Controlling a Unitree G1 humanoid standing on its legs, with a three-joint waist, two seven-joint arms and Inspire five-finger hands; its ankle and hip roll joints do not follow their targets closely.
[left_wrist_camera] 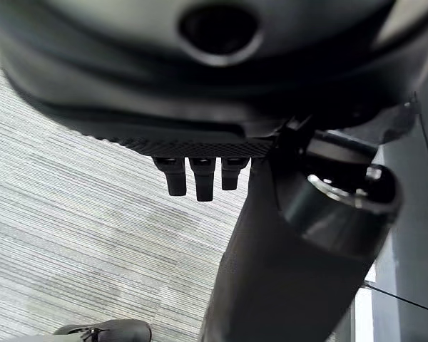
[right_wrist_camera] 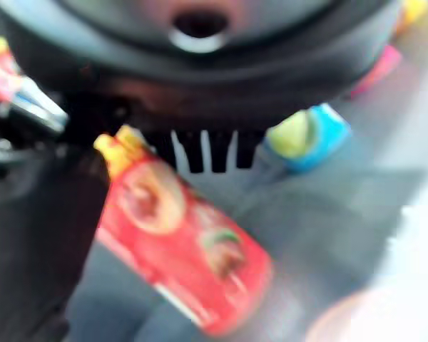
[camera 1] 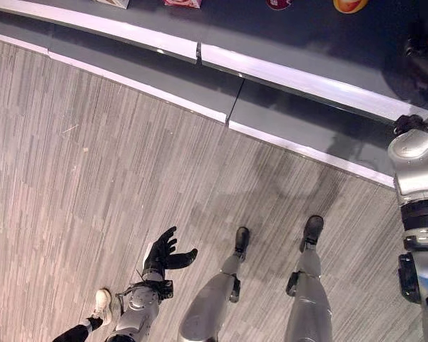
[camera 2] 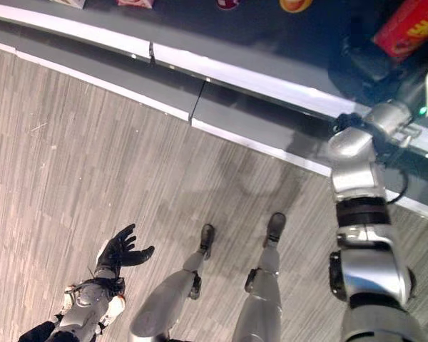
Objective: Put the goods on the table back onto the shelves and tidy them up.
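Goods first: a red box (camera 2: 411, 28) sits up at the shelf (camera 2: 257, 78), at the far right of the right eye view, just past the raised right arm, and the left eye view cuts off all but a small red sliver of the box. The right wrist view gives a close look at it instead, a red package (right_wrist_camera: 182, 263) with a yellow end lying tilted on the grey shelf surface, right beside the right hand (right_wrist_camera: 200, 149). A blue and yellow-green item (right_wrist_camera: 307, 139) lies just beyond the fingers, and a pink one (right_wrist_camera: 378, 68) farther off. The fingers show as a short dark row, reaching out straight, but whether the thumb clamps the package I cannot tell.

Down low on the other side, the left hand (camera 1: 164, 251) hangs over the striped wooden floor (camera 1: 71, 178), fingers spread loose and holding nothing. Its own wrist view shows the fingertips (left_wrist_camera: 198, 182) relaxed over the same floor.

Along the shelf's back edge, both eye views catch a round yellow-orange pack (camera 1: 350, 5), a dark red one (camera 1: 278, 3) and a pink one (camera 1: 182, 3). A person's white shoe (camera 1: 101, 305) shows beside the left forearm.
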